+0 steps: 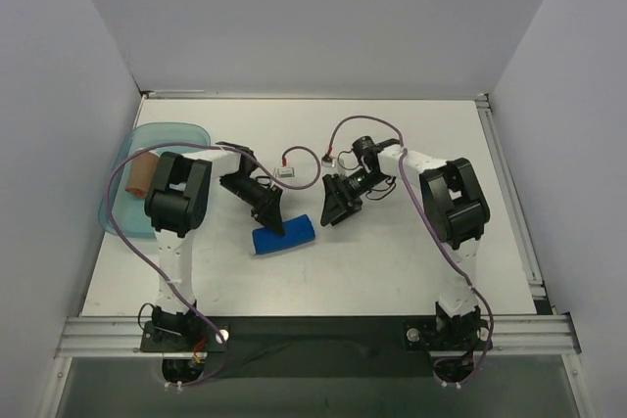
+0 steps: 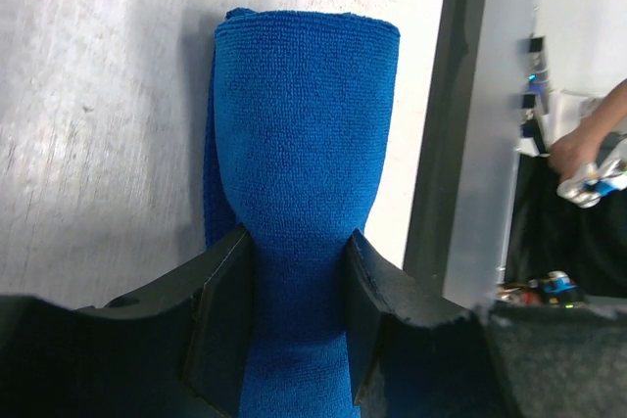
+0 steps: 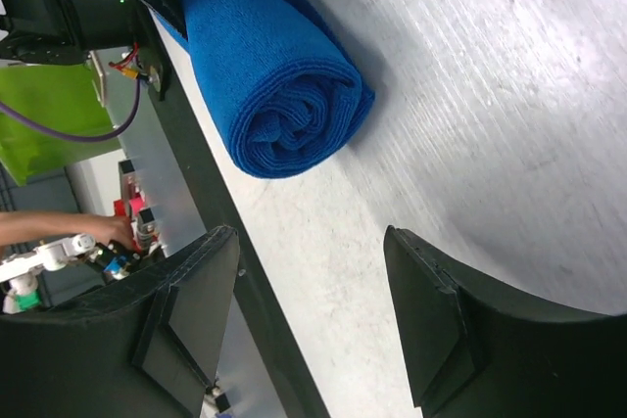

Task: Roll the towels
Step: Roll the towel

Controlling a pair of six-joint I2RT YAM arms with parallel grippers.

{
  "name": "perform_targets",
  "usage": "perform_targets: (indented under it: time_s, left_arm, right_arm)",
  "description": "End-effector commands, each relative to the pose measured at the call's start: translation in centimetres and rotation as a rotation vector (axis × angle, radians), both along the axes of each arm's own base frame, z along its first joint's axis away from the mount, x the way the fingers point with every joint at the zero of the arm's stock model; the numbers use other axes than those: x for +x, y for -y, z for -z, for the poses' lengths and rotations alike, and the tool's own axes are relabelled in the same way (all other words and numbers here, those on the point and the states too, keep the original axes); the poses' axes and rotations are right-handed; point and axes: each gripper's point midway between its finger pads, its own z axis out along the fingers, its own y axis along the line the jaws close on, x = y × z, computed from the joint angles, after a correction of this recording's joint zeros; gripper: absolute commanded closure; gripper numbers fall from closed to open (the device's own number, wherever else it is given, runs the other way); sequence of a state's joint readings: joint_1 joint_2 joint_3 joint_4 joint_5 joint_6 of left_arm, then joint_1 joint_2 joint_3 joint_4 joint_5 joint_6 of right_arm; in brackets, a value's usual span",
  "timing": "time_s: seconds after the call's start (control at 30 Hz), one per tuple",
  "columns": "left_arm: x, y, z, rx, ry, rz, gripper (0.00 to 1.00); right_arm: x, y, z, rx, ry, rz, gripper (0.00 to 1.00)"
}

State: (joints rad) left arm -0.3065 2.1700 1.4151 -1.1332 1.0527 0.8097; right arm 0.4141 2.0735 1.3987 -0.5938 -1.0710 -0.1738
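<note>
The bright royal-blue terry towel [image 1: 290, 235] lay rolled into a tight cylinder near the middle of the white table [image 1: 392, 271], its axis running from about eight o'clock to two o'clock in the top view. The left gripper [image 2: 294, 286] was clamped across the roll toward its eight o'clock end, black fingers [image 2: 223, 310] pinching the cloth into a waist. The right gripper [image 3: 312, 242] hovered just off the spiralled two o'clock end, jaws spread apart, holding nothing. Farther off, at ten o'clock, a small tan towel [image 1: 140, 174] sat in a translucent teal plastic tray [image 1: 186, 128].
</note>
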Motion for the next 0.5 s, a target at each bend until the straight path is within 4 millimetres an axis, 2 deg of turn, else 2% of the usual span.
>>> perform_targets:
  time_s: [0.0, 0.3, 0.47]
  left_arm:
    - [0.1, -1.5, 2.3, 0.078, -0.003, 0.028, 0.82]
    - [1.1, -1.5, 3.2, 0.069, -0.082, -0.034, 0.8]
    - [1.4, -1.7, 3.5, 0.071, -0.107, -0.05, 0.79]
  right_arm:
    - [0.7, -1.8, -2.3, 0.057, 0.12, 0.005, 0.39]
    - [-0.1, -4.7, -0.8, 0.078, 0.194, -0.061, 0.39]
    - [-1.1, -5.6, 0.1, 0.089, 0.188, -0.099, 0.43]
